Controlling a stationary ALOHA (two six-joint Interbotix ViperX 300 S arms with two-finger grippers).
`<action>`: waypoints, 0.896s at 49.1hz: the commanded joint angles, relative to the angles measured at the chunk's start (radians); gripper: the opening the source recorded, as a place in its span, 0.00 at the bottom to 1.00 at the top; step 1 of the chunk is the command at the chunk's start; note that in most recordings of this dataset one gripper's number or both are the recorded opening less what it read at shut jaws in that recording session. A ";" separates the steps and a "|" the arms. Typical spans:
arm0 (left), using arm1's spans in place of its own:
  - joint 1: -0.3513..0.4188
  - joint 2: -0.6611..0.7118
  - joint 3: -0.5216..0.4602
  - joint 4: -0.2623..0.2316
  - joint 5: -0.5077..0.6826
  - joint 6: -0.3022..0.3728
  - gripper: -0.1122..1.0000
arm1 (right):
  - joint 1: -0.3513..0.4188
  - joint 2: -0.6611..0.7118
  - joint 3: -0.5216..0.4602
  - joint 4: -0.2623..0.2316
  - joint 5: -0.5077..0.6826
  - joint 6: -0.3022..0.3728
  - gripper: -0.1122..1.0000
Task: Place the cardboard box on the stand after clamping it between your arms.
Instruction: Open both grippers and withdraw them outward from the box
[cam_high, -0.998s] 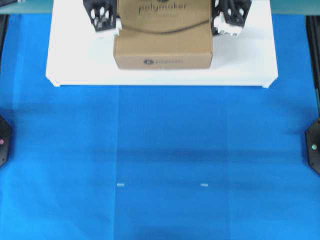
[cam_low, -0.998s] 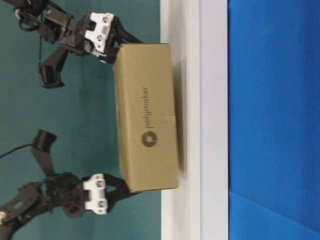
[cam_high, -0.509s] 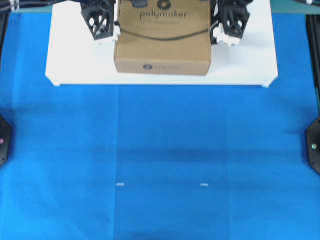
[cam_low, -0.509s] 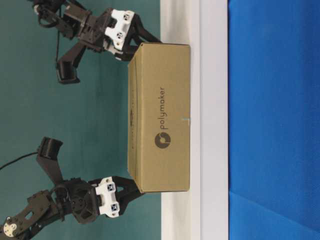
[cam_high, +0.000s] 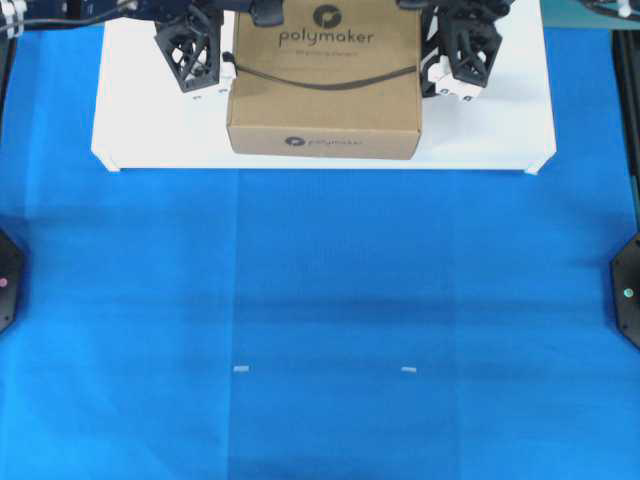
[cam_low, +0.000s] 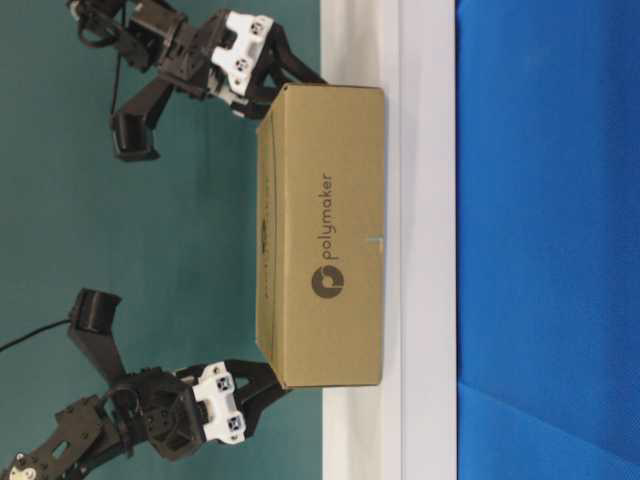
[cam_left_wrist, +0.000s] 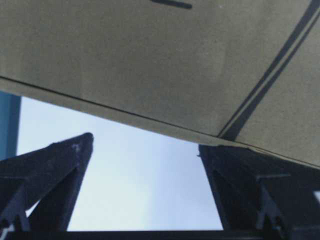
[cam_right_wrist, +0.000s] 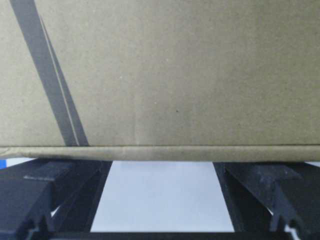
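Polymaker cardboard box sits on the white stand, left tool and right tool both spread, flanking its sides; looks rigid, light, smooth-skinned, so squeeze mid-side walls, low and level

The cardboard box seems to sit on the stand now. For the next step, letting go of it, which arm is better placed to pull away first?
Probably neither: the left gripper and right gripper flank the cardboard box alike, over the white stand, with bare stand outward of each.
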 joint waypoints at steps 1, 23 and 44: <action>-0.015 -0.009 -0.017 -0.023 -0.055 -0.035 0.85 | 0.014 -0.034 -0.005 0.051 -0.023 -0.005 0.99; 0.055 -0.091 0.046 -0.023 -0.048 -0.035 0.85 | -0.071 -0.086 0.026 0.021 -0.020 0.002 0.99; 0.060 -0.285 0.173 -0.023 -0.046 -0.029 0.85 | -0.121 -0.318 0.184 0.032 -0.011 0.071 0.99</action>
